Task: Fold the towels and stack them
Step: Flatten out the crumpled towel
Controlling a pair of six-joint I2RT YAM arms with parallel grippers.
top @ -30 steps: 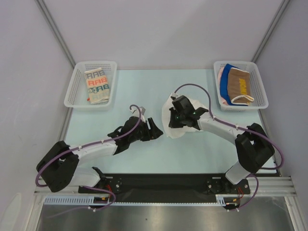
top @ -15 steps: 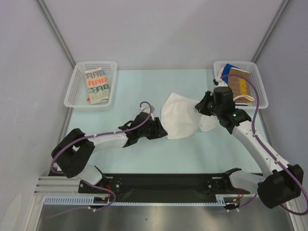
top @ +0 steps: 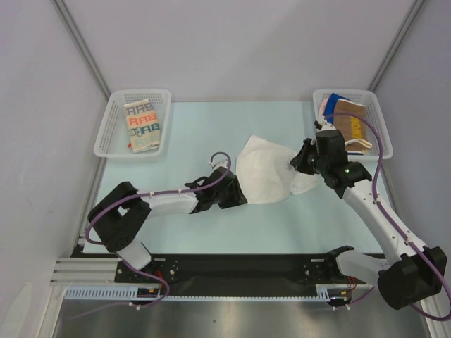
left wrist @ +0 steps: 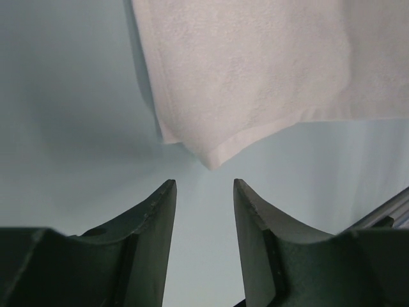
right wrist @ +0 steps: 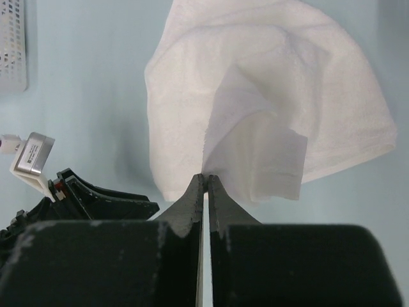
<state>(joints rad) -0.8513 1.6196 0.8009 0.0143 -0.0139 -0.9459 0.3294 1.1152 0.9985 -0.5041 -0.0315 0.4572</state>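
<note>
A plain white towel (top: 264, 176) lies rumpled on the pale table, with its right part lifted. My right gripper (right wrist: 206, 176) is shut on a raised fold of this towel (right wrist: 255, 96); from above, that gripper (top: 301, 158) sits at the towel's right side. My left gripper (left wrist: 203, 182) stands open and holds nothing. The towel's near corner (left wrist: 214, 160) hangs just ahead of its fingertips. From above, the left gripper (top: 238, 193) is at the towel's lower left edge. A folded cream lettered towel (top: 143, 125) lies in the left basket. Brown, blue and pink towels (top: 350, 123) are piled in the right basket.
The left white mesh basket (top: 113, 137) stands at the far left corner and the right white mesh basket (top: 380, 141) at the far right. Purple cables loop over both arms. A black rail (top: 239, 267) runs along the near edge.
My right arm swung from the table's middle out to the right, drawing the white towel with it. My left gripper slid right up to the towel's corner and its jaws narrowed.
</note>
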